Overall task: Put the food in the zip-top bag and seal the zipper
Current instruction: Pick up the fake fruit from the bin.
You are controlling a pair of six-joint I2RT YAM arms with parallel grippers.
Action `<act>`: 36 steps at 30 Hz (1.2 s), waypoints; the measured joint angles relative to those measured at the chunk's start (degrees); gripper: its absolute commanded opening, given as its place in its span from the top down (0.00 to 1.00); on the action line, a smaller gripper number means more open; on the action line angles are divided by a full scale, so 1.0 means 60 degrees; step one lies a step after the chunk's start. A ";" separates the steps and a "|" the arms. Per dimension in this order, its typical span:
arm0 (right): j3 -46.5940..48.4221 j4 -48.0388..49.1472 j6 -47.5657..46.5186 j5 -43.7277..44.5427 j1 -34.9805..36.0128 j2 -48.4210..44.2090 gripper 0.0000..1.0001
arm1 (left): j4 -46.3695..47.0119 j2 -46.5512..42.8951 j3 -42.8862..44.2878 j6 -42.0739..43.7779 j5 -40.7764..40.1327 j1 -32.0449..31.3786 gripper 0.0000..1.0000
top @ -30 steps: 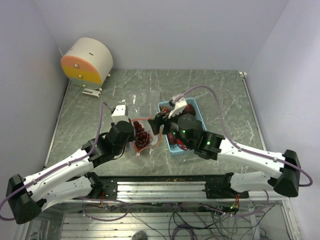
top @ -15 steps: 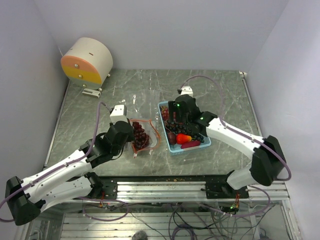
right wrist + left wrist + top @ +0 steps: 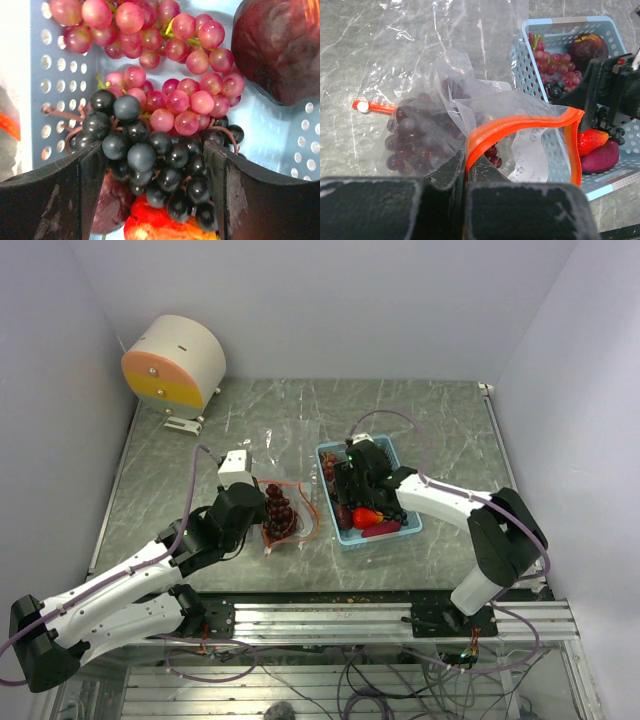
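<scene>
Left wrist view: the clear bag (image 3: 445,30) lies on the gray table (image 3: 340,60). Its long way runs from the upper left of the frame down to the lower middle. Its orange strip (image 3: 520,122) stands up in a loop, so the mouth faces the bottom of the frame, toward the left gripper. Dark red grapes (image 3: 412,142) sit inside the bag (left of middle in the frame). The left gripper (image 3: 465,172) is squeezed tight on the orange strip at the bottom of the frame. In the right wrist view, the right gripper (image 3: 155,150) is spread wide, with one finger on each side of the black grapes (image 3: 125,107) in the tray. I cannot tell if it presses them.
</scene>
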 measured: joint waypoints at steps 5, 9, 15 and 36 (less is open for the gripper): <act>0.0120 0.0346 -0.0069 -0.0262 -0.0113 0.0703 0.51 | 0.0000 0.0000 0.0000 0.0004 -0.0040 0.0000 0.93; 0.0219 0.0514 -0.0095 -0.0474 -0.0080 0.0834 0.78 | -0.0007 -0.0004 0.0000 0.0004 -0.0047 0.0000 0.93; 0.0069 0.0433 -0.0095 -0.0306 -0.0091 0.0284 1.00 | -0.0036 -0.0076 0.0000 0.0000 -0.0095 0.0000 0.93; -0.0197 0.1439 0.0208 -0.3676 -0.0106 -0.5253 1.00 | -0.0055 0.0058 0.0000 -0.0018 -0.0113 0.0000 0.93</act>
